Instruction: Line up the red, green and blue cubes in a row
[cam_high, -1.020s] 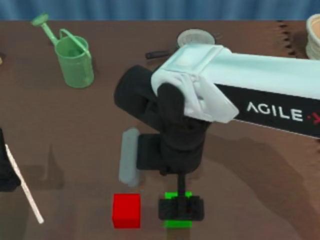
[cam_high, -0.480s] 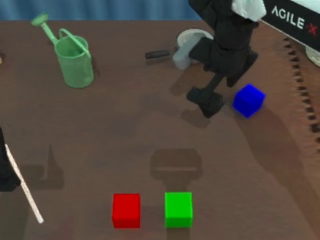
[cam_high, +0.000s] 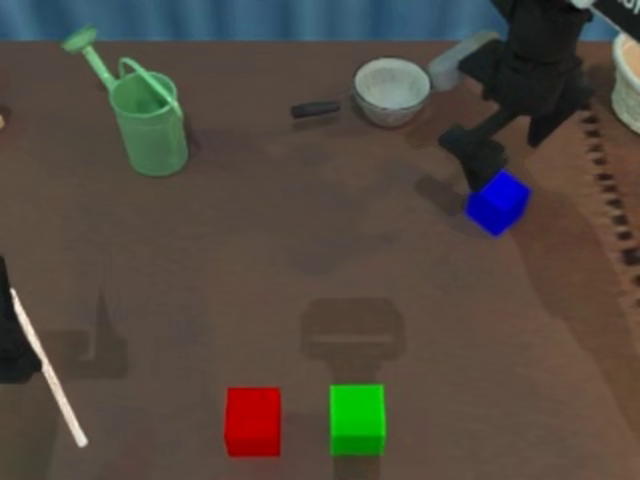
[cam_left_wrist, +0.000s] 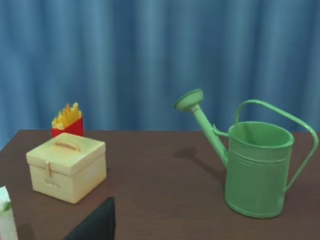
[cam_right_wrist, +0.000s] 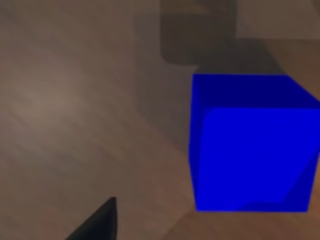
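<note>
The blue cube (cam_high: 497, 201) sits at the table's right side, just below the right claw (cam_high: 474, 156), which hangs over its upper edge; whether the claw is open or closed cannot be told. The red cube (cam_high: 252, 421) and green cube (cam_high: 357, 419) lie side by side, well away toward the near edge. A white bowl (cam_high: 392, 91) stands left of the claw. The left arm (cam_high: 14, 340) is parked at the left edge.

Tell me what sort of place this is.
Probably a simulated tabletop test bench, not a real room: a brown table before a blue curtain, strewn with unrelated props such as a green watering can, a bowl and three coloured cubes, like the blue cube.
</note>
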